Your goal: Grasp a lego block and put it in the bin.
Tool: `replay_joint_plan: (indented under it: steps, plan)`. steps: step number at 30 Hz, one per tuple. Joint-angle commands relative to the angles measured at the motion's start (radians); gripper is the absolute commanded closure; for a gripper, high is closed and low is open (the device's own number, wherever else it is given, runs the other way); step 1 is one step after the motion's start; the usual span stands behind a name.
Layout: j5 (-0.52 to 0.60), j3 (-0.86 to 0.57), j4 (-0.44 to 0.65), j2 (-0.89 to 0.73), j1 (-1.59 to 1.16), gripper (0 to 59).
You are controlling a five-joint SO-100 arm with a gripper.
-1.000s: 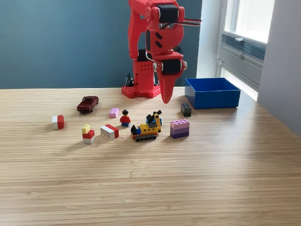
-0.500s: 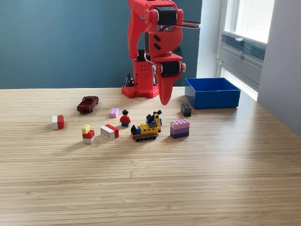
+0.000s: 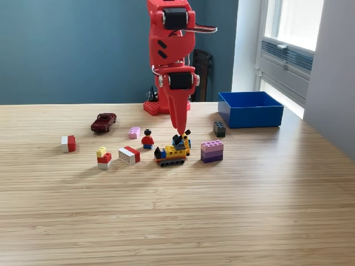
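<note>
- The bin (image 3: 250, 110) is a blue rectangular box with low walls, standing on the wooden table (image 3: 177, 210) at the exterior view's right, near the window; its long side runs left to right in that view, and from this low angle the floor inside is hidden, so I cannot tell whether anything lies in it
- Just in front of its left corner sits a dark grey block (image 3: 219, 129)
- Nearer the camera stands a pink-and-purple stacked block (image 3: 212, 151), long axis across the view
- Beside that is a yellow and black tracked vehicle (image 3: 172, 151), its raised part tilted up to the right
- The red arm's gripper (image 3: 180, 126) points straight down with its tip just above or touching that vehicle; the jaws are partly open and still opening, holding nothing visible
- Further left: a red-shirted minifigure (image 3: 147, 139), a pink block (image 3: 134, 132), a white-and-red block (image 3: 129, 155), a yellow-red-white stack (image 3: 103, 158), a red-and-white block (image 3: 68, 143) and a dark red toy car (image 3: 104, 122)
</note>
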Motion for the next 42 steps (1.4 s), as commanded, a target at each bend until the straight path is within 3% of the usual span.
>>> replay_joint_plan:
  steps: [1,6,9,14,18,29,42]
  plan:
    - [-0.074,-0.023,-0.011,0.081,0.067,27.5]
    - [-0.061,-0.025,-0.048,0.078,0.127,27.5]
    - [0.025,-0.058,-0.051,0.077,0.164,29.3]
    - [0.202,-0.061,-0.052,0.037,0.218,37.2]
    - [0.281,-0.052,-0.052,-0.043,0.247,40.6]
    - [0.387,-0.124,-0.054,-0.169,0.321,38.4]
    - [0.425,-0.169,-0.061,-0.215,0.33,37.0]
